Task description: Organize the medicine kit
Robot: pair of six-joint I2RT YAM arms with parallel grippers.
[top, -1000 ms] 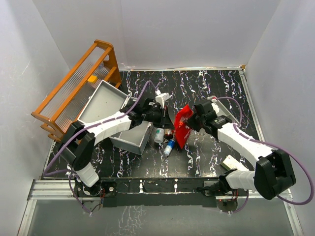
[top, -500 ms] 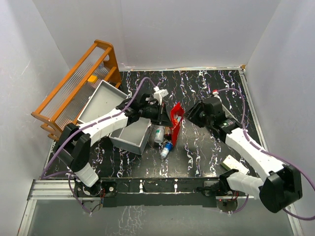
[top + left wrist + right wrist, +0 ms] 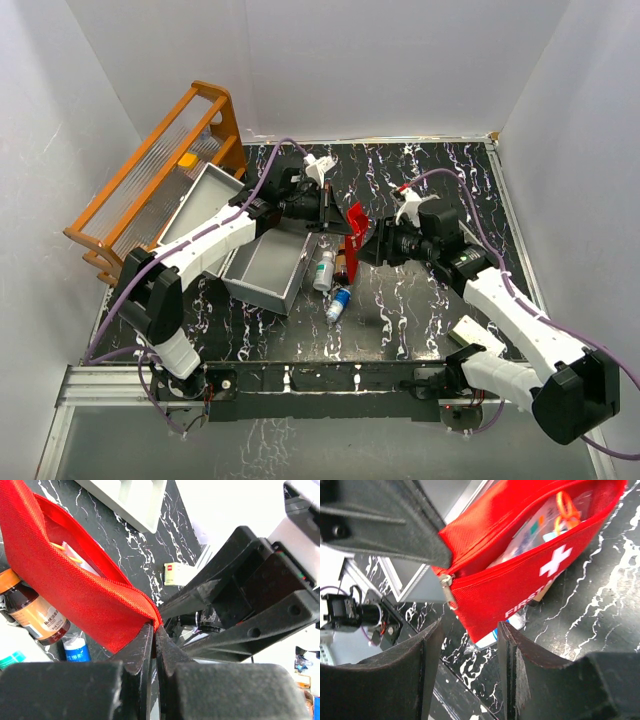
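Note:
The medicine kit (image 3: 262, 266) is a light-grey hard box lying open at the left, its lid (image 3: 203, 205) raised behind it. My left gripper (image 3: 333, 215) is shut on the top edge of a small red pouch (image 3: 354, 236) with a white cross (image 3: 555, 560). In the left wrist view the jaws (image 3: 156, 630) pinch the red fabric (image 3: 75, 580). The pouch's mouth gapes open, showing packets inside. My right gripper (image 3: 376, 246) stands open just right of the pouch and holds nothing. The pouch's lower corner (image 3: 485, 615) lies beyond its fingertips (image 3: 436, 630).
A white bottle (image 3: 323, 270), a brown bottle (image 3: 343, 266) and a blue-labelled bottle (image 3: 338, 301) lie under the pouch. A small white box (image 3: 468, 330) sits near the right arm's base. An orange rack (image 3: 160, 175) stands at the far left.
My right gripper has opened, let go of the red pouch and risen beside it. My left gripper has carried the pouch up and toward the back.

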